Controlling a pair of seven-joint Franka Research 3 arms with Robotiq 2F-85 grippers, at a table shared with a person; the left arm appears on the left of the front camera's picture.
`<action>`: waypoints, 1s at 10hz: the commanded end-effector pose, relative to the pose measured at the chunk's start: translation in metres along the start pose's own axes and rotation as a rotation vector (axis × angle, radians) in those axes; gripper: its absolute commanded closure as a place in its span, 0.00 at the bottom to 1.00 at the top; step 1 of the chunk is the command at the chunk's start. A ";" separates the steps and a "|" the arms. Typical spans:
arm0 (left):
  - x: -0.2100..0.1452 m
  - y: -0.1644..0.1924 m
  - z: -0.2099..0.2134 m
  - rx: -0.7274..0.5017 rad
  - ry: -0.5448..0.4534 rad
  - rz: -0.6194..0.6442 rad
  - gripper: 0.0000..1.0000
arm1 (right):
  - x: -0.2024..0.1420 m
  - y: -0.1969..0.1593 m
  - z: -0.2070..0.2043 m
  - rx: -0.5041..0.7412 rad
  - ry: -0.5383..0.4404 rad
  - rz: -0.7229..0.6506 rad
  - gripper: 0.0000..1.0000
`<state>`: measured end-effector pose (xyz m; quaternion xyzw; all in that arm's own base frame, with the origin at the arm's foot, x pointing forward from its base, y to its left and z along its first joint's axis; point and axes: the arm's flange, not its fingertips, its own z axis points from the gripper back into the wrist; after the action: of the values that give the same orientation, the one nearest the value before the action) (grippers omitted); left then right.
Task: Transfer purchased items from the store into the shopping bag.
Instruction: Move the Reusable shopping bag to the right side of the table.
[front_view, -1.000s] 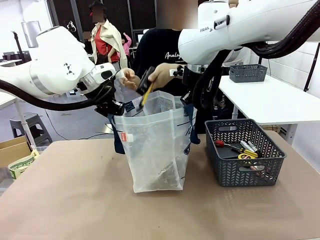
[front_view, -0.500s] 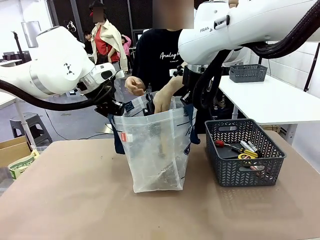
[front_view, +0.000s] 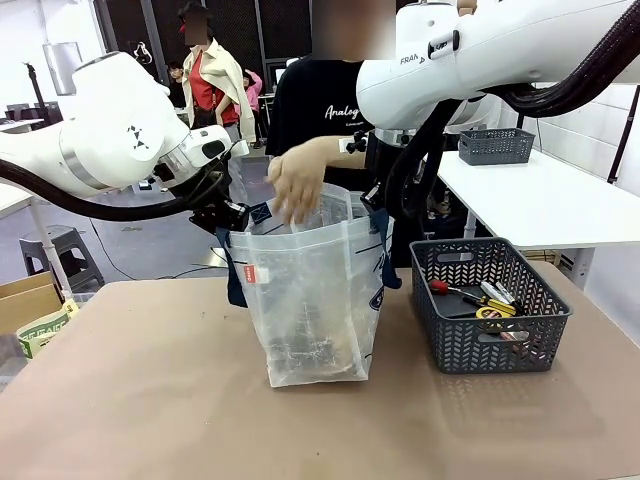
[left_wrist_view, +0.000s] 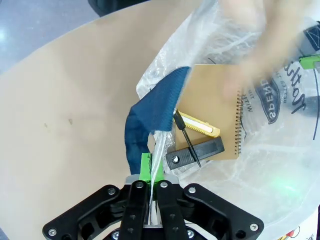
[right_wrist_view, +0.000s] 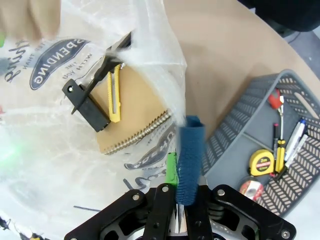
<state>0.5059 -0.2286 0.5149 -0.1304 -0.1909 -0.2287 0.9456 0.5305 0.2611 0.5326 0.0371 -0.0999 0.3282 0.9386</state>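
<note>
The shopping bag (front_view: 312, 290) stands upright mid-table, mouth held wide by both arms. My left gripper (front_view: 233, 216) is shut on its left rim beside the navy handle (left_wrist_view: 150, 112); in the left wrist view the gripper (left_wrist_view: 151, 167) pinches the plastic edge. My right gripper (front_view: 377, 203) is shut on the right rim and strap (right_wrist_view: 190, 155); the right wrist view shows that gripper (right_wrist_view: 179, 175) clamped there. Purchased items lie inside: a brown spiral notebook (left_wrist_view: 212, 117), a yellow utility knife (left_wrist_view: 199, 125) and a black block (left_wrist_view: 196, 153). The person's hand (front_view: 296, 180) hovers over the mouth.
A dark grey lattice basket (front_view: 490, 312) sits right of the bag, holding a yellow tape measure (right_wrist_view: 260, 162), a red-handled screwdriver (right_wrist_view: 276, 100) and pens. A second grey basket (front_view: 495, 146) stands on the white side table. A cardboard box (front_view: 30, 300) sits beyond the table's left edge.
The person's hand carried a dark and yellow item down into the bag, then came back up above the mouth without it. Both arms have stayed still.
</note>
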 end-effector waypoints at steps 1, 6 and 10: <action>0.001 0.002 0.002 0.002 -0.006 0.002 1.00 | -0.001 -0.001 0.000 -0.003 0.001 -0.001 1.00; 0.001 0.002 0.002 0.002 -0.006 0.002 1.00 | -0.001 -0.001 0.000 -0.003 0.001 -0.001 1.00; 0.001 0.002 0.002 0.002 -0.006 0.002 1.00 | -0.001 -0.001 0.000 -0.003 0.001 -0.001 1.00</action>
<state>0.5059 -0.2286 0.5149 -0.1304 -0.1910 -0.2287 0.9456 0.5305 0.2611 0.5326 0.0371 -0.0999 0.3282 0.9386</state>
